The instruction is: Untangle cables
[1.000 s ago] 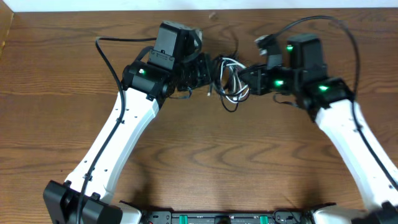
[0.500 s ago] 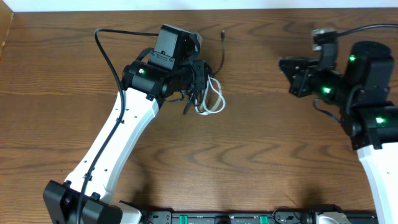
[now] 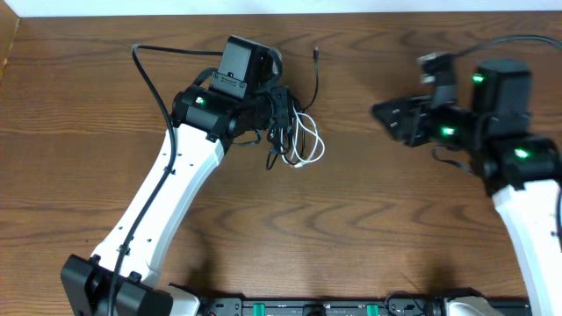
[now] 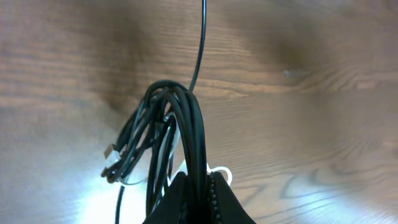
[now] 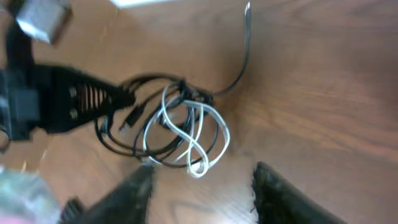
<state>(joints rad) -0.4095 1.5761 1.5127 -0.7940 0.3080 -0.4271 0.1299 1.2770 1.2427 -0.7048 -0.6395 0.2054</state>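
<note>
The cables hang as one tangle from my left gripper (image 3: pixel 279 123), which is shut on several strands of the black cable (image 3: pixel 274 140). The white cable (image 3: pixel 309 145) loops through the black one, just right of the fingers. A black tail runs up to a small plug (image 3: pixel 315 53). In the left wrist view the black cable (image 4: pixel 186 118) arches out of the shut left gripper (image 4: pixel 199 183), with the white cable (image 4: pixel 221 174) showing behind it. My right gripper (image 3: pixel 386 114) stands open and empty, well to the right of the tangle. Its view shows the white cable (image 5: pixel 208 134) beyond the right gripper (image 5: pixel 202 180).
The brown wooden table (image 3: pixel 369 219) lies under everything. A thick black arm wire (image 3: pixel 149 75) curves off the left arm at the back left. The table's far edge (image 3: pixel 351 10) meets a white wall just behind the plug.
My right gripper has let go of the tangle, drawn away to the right and opened. The cables stayed with the left gripper, which has hardly moved.
</note>
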